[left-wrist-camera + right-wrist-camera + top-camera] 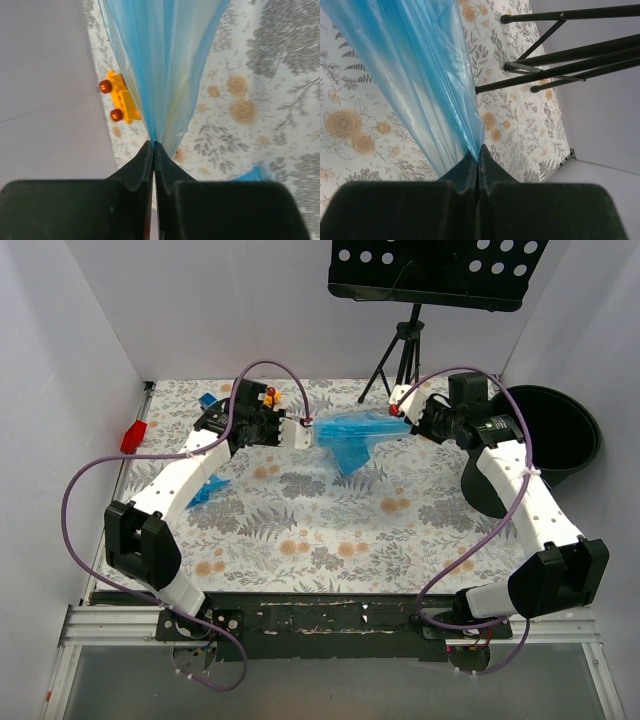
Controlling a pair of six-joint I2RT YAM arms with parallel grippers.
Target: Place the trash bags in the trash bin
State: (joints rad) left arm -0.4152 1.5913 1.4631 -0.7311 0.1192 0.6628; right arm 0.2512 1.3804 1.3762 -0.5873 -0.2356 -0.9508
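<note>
Top view: left pincer (305,430) and right pincer (398,412) each grip one end of the bag (350,435), which hangs between them over the worktop (300,540); the bin (560,430) is just outside the right pincer.
Left wrist: left pincer (153,145) is closed on the film; a toy (120,97) is ahead, beside the bag (160,65).
Right wrist: right pincer (479,150) is closed on a bunched corner.
Step, my judgement: carry both ends together over the bin rim with little slack, and release the right end first.
</note>
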